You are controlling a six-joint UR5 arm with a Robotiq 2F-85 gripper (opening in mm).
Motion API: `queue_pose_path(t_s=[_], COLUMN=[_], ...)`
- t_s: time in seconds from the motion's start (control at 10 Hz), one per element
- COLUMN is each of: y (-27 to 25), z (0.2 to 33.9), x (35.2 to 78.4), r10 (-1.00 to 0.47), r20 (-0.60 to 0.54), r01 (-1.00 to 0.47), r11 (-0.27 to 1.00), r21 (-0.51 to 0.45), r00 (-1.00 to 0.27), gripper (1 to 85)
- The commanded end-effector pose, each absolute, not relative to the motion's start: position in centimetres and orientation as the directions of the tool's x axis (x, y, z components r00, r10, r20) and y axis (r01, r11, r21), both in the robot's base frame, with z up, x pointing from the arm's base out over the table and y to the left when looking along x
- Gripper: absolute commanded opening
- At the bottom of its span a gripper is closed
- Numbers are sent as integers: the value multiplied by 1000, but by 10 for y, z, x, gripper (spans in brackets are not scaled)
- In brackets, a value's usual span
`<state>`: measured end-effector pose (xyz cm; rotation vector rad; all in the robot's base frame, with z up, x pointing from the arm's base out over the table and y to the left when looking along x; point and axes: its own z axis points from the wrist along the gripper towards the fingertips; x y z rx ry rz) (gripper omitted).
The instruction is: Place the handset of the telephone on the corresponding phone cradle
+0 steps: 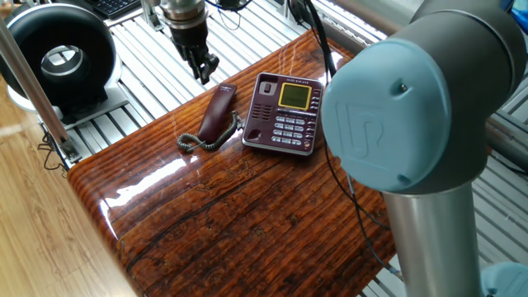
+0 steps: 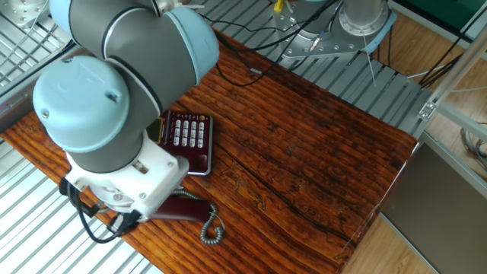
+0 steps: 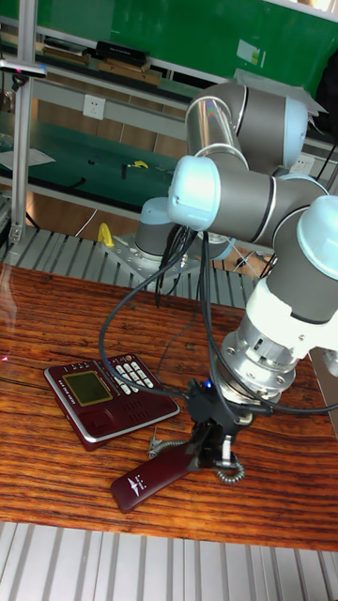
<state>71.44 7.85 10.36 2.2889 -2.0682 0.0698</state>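
Note:
The dark maroon handset (image 1: 219, 111) lies flat on the wooden table, off the telephone (image 1: 285, 114) and just left of it, with its grey coiled cord (image 1: 198, 142) curled at the near end. The phone cradle (image 1: 259, 109) along the phone's left side is bare. My gripper (image 1: 205, 68) hangs well above the handset's far end, fingers slightly spread and holding nothing. In the tall fixed view the gripper (image 3: 211, 449) hovers over one end of the handset (image 3: 150, 479) beside the telephone (image 3: 108, 394). The arm hides the gripper in the other fixed view, where the handset (image 2: 181, 211) shows.
The wooden tabletop (image 1: 247, 214) sits on slatted aluminium rails. A black round device (image 1: 58, 58) stands off the table at the back left. The arm's large elbow (image 1: 412, 124) fills the right foreground. Black cables (image 3: 160, 310) hang over the phone.

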Motion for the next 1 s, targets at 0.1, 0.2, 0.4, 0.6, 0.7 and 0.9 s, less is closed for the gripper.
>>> queue_pose_path(t_s=[0.1, 0.2, 0.4, 0.6, 0.7, 0.9], y=[87, 84, 80, 81, 84, 86], z=[103, 95, 79, 77, 77, 76], x=[715, 708, 699, 693, 694, 688], r10=[-967, -965, -964, -962, -958, -949], r20=[36, 56, 58, 42, 31, 17], r01=[-968, -966, -964, -962, -957, -949], r11=[-253, -258, -263, -271, -287, -315], r21=[5, -2, -30, -27, -35, -18], r00=[253, 257, 261, 270, 286, 314], gripper=[470, 533, 550, 540, 507, 353])
